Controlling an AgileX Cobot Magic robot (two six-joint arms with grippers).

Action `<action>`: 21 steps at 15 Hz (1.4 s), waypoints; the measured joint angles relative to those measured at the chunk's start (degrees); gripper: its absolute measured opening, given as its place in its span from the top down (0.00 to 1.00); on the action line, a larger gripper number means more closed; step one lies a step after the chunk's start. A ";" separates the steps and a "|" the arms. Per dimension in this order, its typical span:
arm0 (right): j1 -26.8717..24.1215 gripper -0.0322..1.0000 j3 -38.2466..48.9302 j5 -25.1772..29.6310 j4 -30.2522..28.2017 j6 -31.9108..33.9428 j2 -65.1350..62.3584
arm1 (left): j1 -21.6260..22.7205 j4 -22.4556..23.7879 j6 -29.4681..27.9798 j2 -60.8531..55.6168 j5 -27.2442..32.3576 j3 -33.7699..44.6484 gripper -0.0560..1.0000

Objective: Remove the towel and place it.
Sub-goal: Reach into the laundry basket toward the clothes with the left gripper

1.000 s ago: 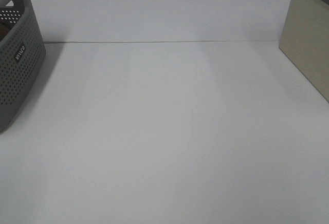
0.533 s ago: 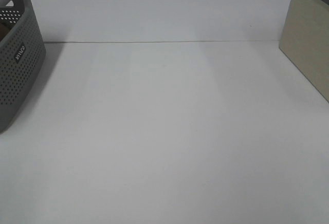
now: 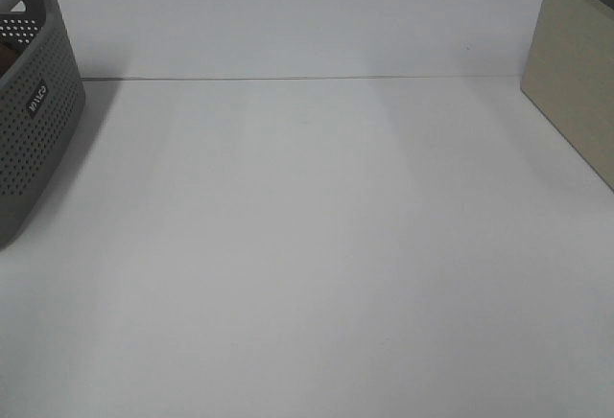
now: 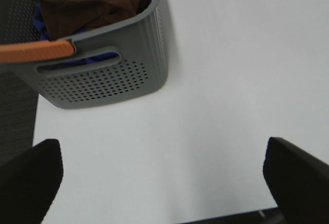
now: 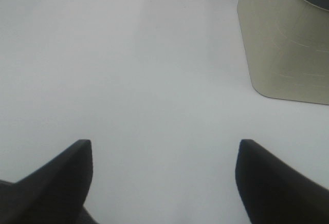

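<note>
The dark brown towel [image 4: 90, 0] lies crumpled inside the grey perforated basket [image 4: 103, 80], over something blue. The same basket [image 3: 34, 111] shows at the left edge of the exterior high view, where the towel is barely visible. My left gripper [image 4: 162, 175] stands open over bare table a short way from the basket, nothing between its fingers. My right gripper [image 5: 164, 175] is open too, over the white table near a beige fabric box [image 5: 288, 39]. Neither arm appears in the exterior high view.
An orange handle [image 4: 33, 51] crosses the basket's rim. The beige fabric box [image 3: 576, 73] stands at the right edge of the white table [image 3: 307, 245]. A white back wall rises behind the table.
</note>
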 joint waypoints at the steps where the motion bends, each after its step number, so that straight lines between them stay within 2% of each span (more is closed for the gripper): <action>1: 0.00 0.25 0.00 0.00 0.00 0.00 0.00 | 0.00 0.46 4.41 5.10 1.55 -4.58 0.01; 2: 0.00 0.25 0.00 0.00 0.00 0.00 0.00 | 0.00 0.46 9.80 10.37 2.01 -8.94 0.01; 5: 0.00 0.25 0.00 0.00 0.00 0.00 0.00 | 0.00 5.67 26.64 26.87 2.35 -21.08 0.02; 7: 0.00 0.25 0.00 0.00 0.00 0.00 0.00 | 0.00 10.54 31.80 34.26 2.35 -26.47 0.04; 8: 0.00 0.25 0.00 0.00 0.00 0.00 0.00 | 0.00 18.11 34.32 45.89 2.35 -33.40 0.04; 10: 0.00 0.25 0.00 0.00 0.00 0.00 0.00 | 0.29 23.15 35.52 56.26 2.23 -38.73 0.04; 12: 0.00 0.25 0.00 0.00 0.00 0.00 0.00 | 2.12 22.52 37.18 66.23 1.43 -44.00 0.05; 15: 0.00 0.25 0.00 0.00 0.00 0.00 0.00 | 5.96 18.45 41.83 76.55 -0.29 -49.33 0.05; 18: 0.00 0.25 0.00 0.00 0.00 0.00 0.00 | 12.26 14.27 45.95 88.58 -1.66 -54.43 0.06; 21: 0.00 0.25 0.00 0.00 0.00 0.00 0.00 | 13.46 13.75 50.13 96.89 -3.15 -56.49 0.06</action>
